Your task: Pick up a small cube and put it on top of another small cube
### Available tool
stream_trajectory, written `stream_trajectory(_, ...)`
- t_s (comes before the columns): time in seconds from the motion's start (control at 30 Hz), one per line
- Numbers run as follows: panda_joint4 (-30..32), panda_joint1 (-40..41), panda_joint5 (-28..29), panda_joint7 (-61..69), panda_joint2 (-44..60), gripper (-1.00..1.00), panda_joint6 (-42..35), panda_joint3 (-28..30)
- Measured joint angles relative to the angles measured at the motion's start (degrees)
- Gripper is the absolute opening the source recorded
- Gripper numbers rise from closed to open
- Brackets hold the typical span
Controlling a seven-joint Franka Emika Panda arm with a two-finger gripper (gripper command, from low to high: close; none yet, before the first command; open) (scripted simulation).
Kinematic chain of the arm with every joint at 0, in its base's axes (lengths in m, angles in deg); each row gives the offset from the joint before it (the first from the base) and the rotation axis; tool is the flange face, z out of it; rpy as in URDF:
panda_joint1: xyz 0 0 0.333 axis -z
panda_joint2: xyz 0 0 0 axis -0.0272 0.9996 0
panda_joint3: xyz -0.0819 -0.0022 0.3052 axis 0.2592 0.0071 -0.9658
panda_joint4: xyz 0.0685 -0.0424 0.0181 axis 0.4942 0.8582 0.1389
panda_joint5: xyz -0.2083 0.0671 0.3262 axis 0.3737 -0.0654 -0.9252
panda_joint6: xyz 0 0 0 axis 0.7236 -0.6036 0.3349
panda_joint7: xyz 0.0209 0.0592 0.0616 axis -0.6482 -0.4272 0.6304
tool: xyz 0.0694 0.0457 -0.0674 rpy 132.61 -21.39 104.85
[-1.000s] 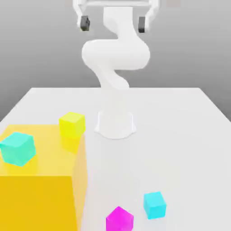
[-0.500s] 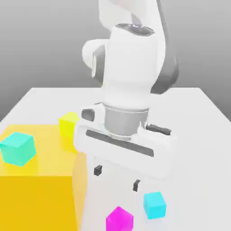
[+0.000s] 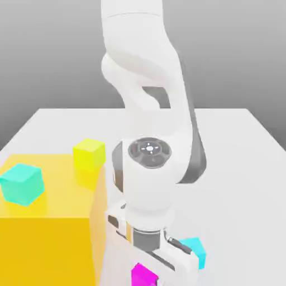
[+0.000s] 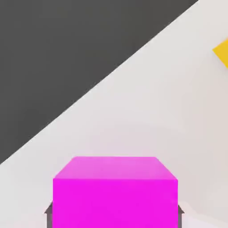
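The small cube [image 3: 143, 276] is magenta and sits on the white table near its front edge. My gripper [image 3: 146, 267] has come straight down over it, and the white hand covers the cube's top. In the hand view the small cube [image 4: 115, 192] lies between my fingers. A dark fingertip [image 4: 47, 210] presses one side, and the other tip touches the opposite side. The gripper is shut on this cube. The other small cube [image 3: 195, 249], sky-blue cyan, stands just to the exterior view's right of the hand, partly hidden by it.
A large yellow block [image 3: 44, 234] fills the exterior view's left front, with a turquoise cube [image 3: 22, 183] on top. A small yellow cube [image 3: 89, 154] sits at its back corner. The arm's base stands mid-table. The table's edge [image 4: 89, 91] runs close by the hand.
The arm swung down from high at the back to the table's front. The fingers, wide open before, have closed onto the magenta cube's sides. The cubes have not moved.
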Motion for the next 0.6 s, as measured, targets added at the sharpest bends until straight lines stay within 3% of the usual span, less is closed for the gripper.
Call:
stream_trajectory(0.2, 2.4, 2.2, -4.5, 2.4, -9.9, -1.0, -7.5, -3.6)
stream_trajectory(0.4, 9.5, -4.0, -9.8, -12.5, -21.5, -1.0, -11.6, -8.5)
stream_trajectory(0.6, 10.5, -7.0, -4.1, -20.9, -14.5, -1.0, -3.9, -6.1)
